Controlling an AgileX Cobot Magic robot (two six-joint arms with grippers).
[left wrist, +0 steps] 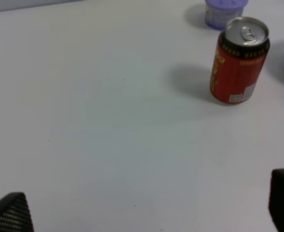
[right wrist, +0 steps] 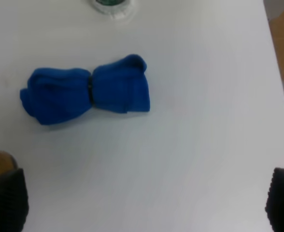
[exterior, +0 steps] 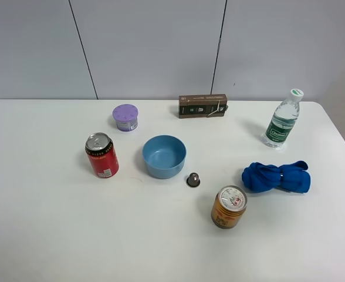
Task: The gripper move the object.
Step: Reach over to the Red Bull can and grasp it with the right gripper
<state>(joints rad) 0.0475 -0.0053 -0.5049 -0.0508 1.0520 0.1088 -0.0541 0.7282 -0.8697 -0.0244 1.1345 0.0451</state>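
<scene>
Jaws are spread wide and empty on left gripper (left wrist: 147,208) and right gripper (right wrist: 143,200). The gold can (exterior: 229,207) is stood upright toward the front edge of the table (exterior: 55,235), right of centre. Risk judged: the can may be tipped by an off-centre close, and the nearby blue cloth roll (exterior: 276,177) may be snagged.

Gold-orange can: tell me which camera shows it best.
Exterior high view: the gold-orange can stands whole and upright, top visible. The right wrist view catches only a gold sliver at the frame edge; the left wrist view misses it, showing the red can instead.
</scene>
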